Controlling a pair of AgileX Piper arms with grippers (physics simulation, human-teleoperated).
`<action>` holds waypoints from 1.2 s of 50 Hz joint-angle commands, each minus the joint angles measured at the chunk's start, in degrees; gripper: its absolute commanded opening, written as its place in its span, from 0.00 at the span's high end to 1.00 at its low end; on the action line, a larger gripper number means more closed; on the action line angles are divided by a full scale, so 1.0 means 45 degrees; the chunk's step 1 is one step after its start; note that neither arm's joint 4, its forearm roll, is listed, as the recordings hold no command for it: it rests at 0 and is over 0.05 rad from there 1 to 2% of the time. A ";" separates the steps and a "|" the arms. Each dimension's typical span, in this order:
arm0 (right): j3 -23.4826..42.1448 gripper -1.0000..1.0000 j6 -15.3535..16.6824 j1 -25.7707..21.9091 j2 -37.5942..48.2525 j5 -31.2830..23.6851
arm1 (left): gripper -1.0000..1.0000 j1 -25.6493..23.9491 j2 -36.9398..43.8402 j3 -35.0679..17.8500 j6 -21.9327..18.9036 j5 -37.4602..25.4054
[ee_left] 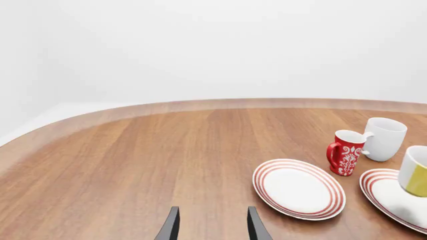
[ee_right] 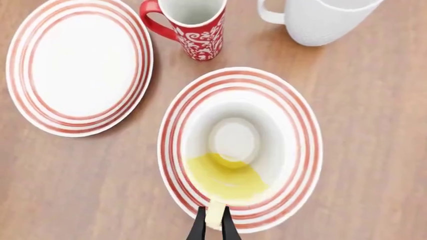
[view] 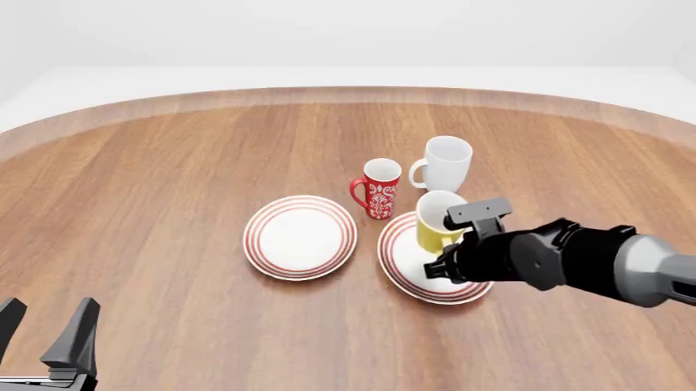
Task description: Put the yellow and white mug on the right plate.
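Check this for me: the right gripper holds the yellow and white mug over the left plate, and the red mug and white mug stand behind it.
One thing is wrong: the right gripper holds the yellow and white mug over the right plate, not the left plate, which lies bare. The front view shows it. The red mug and white mug do stand behind.

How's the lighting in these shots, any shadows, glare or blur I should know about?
Front view: even, flat light, everything sharp, no glare on the table. Left wrist view: a soft shadow lies on the right plate beneath the yellow and white mug, which the frame edge cuts off. Right wrist view: looking straight down foreshortens the mug; the right gripper is cropped.
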State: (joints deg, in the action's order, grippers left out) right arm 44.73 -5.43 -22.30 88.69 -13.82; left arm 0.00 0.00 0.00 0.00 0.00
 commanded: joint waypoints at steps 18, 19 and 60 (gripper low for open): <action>-0.0248 0.00 -0.0357 -0.0028 0.0562 0.0718 | 0.00 0.0000 0.0000 0.0000 0.0000 0.0000; -0.0244 0.00 -0.0321 0.0005 0.0530 0.0696 | 0.00 0.0000 0.0000 0.0000 0.0000 0.0000; -0.0721 0.00 -0.0155 -0.0211 -0.2730 -0.0852 | 0.00 0.0000 0.0000 0.0000 0.0000 0.0000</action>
State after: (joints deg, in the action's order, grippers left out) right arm 41.86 -6.76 -23.17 81.92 -14.82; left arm 0.00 0.00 0.00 0.00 0.00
